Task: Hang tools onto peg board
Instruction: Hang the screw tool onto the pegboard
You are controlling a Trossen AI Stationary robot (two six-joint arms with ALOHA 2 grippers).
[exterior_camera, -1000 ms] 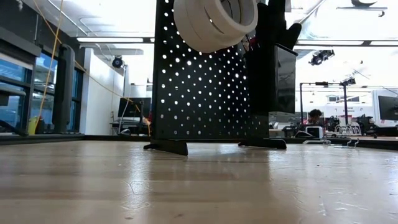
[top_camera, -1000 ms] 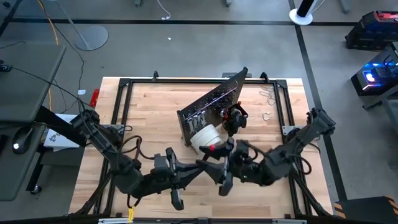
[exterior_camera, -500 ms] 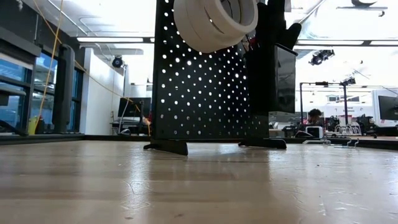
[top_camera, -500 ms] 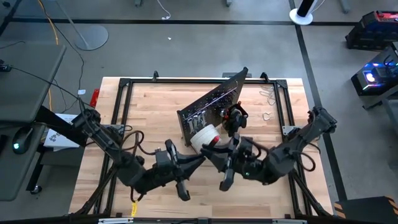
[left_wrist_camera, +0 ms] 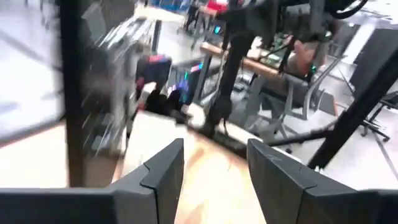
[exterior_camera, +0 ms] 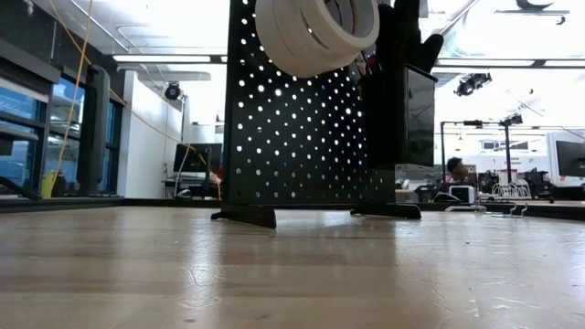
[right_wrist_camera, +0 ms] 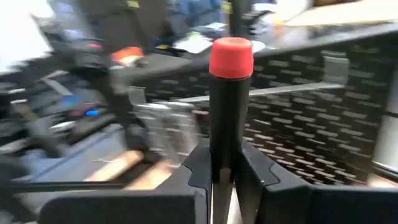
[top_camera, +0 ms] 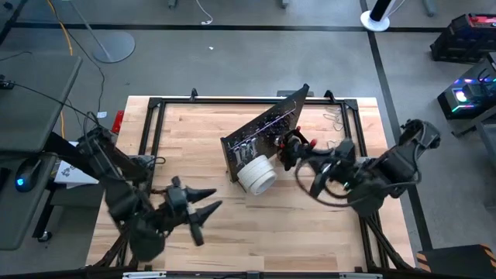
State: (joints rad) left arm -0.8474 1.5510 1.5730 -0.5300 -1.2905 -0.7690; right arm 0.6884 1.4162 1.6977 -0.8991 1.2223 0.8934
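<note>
Left tool [top_camera: 208, 211], fingers parted and empty, hovers over the near-left counter [top_camera: 186, 147]. Right tool [right_wrist_camera: 224, 165] is clamped on a red-capped screwdriver [right_wrist_camera: 229, 93] beside the upright peg board [top_camera: 267, 128], where tape rolls [top_camera: 256, 174] hang.

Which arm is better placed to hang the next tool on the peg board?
The right. Its gripper is shut on a red-capped screwdriver and sits beside the peg board. The left gripper is open, holds nothing, and is farther from the board, near the table's front left.
</note>
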